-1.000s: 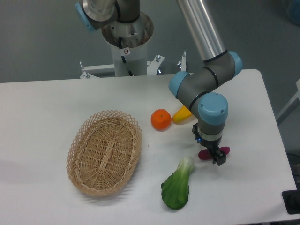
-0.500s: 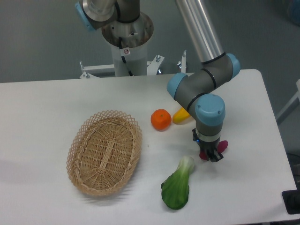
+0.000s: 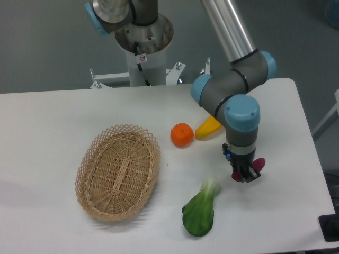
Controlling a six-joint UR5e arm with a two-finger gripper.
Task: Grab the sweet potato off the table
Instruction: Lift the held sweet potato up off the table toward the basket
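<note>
Sitting toward the left of the white surface (image 3: 47, 116) is an oval wicker basket (image 3: 118, 172), its long axis tilted slightly from vertical in the view. To its right, near the middle, a round orange (image 3: 181, 135) rests just beside a yellow oblong vegetable (image 3: 208, 128), whose far end is hidden behind the arm. Below these, nearer the front edge, lies a green leafy vegetable (image 3: 200, 211) with its pale stem end pointing up and to the right.

Further right, the grey and blue arm (image 3: 233, 87) reaches down from the top of the view, its wrist pointing straight down. At its tip, the dark end effector (image 3: 244, 174) is closed on the sweet potato (image 3: 258, 165); only its magenta ends show, poking out on both sides of the fingers, the remainder covered by them. Whether the sweet potato touches the surface or hangs just above it cannot be told from this view. It sits apart from the leafy vegetable's stem.
</note>
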